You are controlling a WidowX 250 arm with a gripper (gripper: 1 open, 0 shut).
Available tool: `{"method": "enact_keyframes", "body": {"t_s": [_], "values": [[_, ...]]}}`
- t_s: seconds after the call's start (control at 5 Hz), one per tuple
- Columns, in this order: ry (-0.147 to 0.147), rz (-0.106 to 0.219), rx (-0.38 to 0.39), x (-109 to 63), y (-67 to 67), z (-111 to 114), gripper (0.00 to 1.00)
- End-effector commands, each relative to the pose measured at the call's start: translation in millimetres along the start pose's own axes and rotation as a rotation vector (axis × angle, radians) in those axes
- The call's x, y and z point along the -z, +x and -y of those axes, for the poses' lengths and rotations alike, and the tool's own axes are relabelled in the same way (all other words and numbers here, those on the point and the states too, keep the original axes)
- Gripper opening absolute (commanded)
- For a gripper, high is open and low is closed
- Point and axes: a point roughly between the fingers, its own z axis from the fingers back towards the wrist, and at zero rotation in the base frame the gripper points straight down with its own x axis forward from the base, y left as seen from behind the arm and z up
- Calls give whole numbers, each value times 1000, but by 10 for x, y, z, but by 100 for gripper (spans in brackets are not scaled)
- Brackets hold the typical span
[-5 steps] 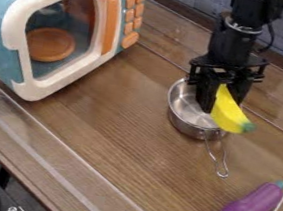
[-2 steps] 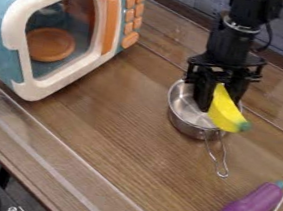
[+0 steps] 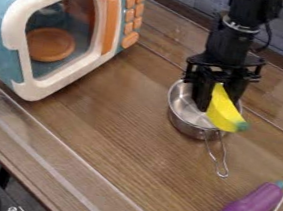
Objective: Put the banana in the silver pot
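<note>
The hand (image 3: 220,90) points straight down, clamped on the banana (image 3: 225,112), which hangs tilted from between its fingers with the green tip low and toward the tabletop's right edge. Against the picture of a second ago almost nothing has shifted: hand and banana sit in the same spot, so the carry looks finished and only the release seems left. Directly under the fruit stands the silver pot (image 3: 188,112), right of the tabletop's (image 3: 97,151) middle; the banana's lower end crosses the pot's right rim, so I cannot tell whether it touches the rim or the pot's floor.
</note>
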Motion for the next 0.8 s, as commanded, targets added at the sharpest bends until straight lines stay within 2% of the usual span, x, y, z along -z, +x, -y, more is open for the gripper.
{"method": "enact_keyframes", "body": {"t_s": [0.0,0.6], "values": [[-93,56,0,-359,48,35,0],[-87,59,4,-357,61,43,0]]}}
